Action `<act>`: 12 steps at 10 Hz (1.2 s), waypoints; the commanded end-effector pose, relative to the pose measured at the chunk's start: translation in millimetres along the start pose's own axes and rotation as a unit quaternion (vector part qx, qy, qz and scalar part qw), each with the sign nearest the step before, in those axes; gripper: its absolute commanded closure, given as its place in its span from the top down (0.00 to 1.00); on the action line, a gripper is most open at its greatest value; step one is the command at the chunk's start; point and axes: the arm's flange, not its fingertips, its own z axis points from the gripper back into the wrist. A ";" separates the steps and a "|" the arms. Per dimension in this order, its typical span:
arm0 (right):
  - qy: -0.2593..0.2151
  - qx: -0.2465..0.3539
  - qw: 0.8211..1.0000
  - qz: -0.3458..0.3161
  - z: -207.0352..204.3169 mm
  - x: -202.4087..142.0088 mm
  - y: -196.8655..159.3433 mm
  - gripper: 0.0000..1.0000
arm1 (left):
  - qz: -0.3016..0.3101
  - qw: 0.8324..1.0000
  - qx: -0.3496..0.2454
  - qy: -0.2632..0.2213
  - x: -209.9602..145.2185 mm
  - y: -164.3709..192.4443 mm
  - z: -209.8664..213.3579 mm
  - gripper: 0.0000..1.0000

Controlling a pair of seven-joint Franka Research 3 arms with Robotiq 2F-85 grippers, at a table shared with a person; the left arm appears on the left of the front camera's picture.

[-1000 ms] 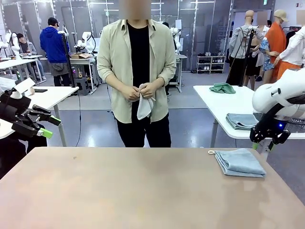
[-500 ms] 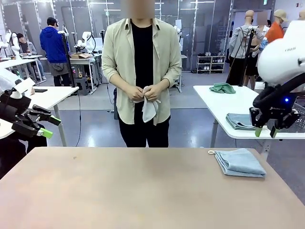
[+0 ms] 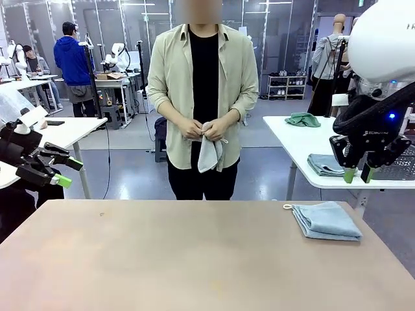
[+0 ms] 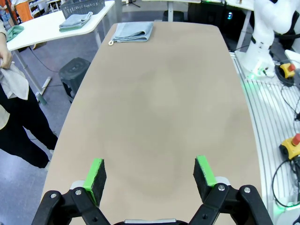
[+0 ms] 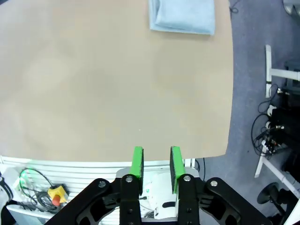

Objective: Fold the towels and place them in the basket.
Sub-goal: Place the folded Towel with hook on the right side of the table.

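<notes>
The left gripper point(image 4: 149, 166) gapes wide, empty; the right gripper point(image 5: 156, 157) hangs with pads nearly together on nothing. A folded blue towel point(image 3: 326, 221) lies at the table's point(image 3: 162, 259) 2 o'clock. The person's hands point(image 3: 206, 128) hold a pale towel point(image 3: 209, 154), possibly cream.

Desk point(image 3: 194, 259) top seen as smooth, matt tan surface, faintly mottled. Folded towel point(image 3: 325, 221) shown as soft blue-grey cloth, matt, fine nap. Pale towel point(image 3: 209, 153) in person's hands point(image 3: 206, 127) seen as limp, creased cloth. Left end effector point(image 4: 150, 174) and right end effector point(image 3: 358, 175) built in black matt plastic; pads point(image 4: 97, 172) faced in bright green matt material. Right arm shell point(image 3: 382, 39) finished in glossy white plastic. Basket point(image 4: 83, 5) seen as dark perforated plastic.
</notes>
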 end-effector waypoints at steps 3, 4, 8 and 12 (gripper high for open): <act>0.000 0.000 1.000 0.000 0.0 0.0 0.0 0.15 | -0.006 1.000 0.000 -0.002 0.0 0.0 0.6 0.95; 0.000 0.000 1.000 0.000 0.0 0.0 0.0 0.15 | -0.006 1.000 0.000 -0.002 0.0 0.0 0.6 0.95; 0.000 0.000 1.000 0.000 0.0 0.0 0.0 0.15 | -0.006 1.000 0.000 -0.002 0.0 0.0 0.6 0.95; 0.000 0.000 1.000 0.000 0.0 0.0 0.0 0.15 | -0.006 1.000 0.000 -0.002 0.0 0.0 0.6 0.95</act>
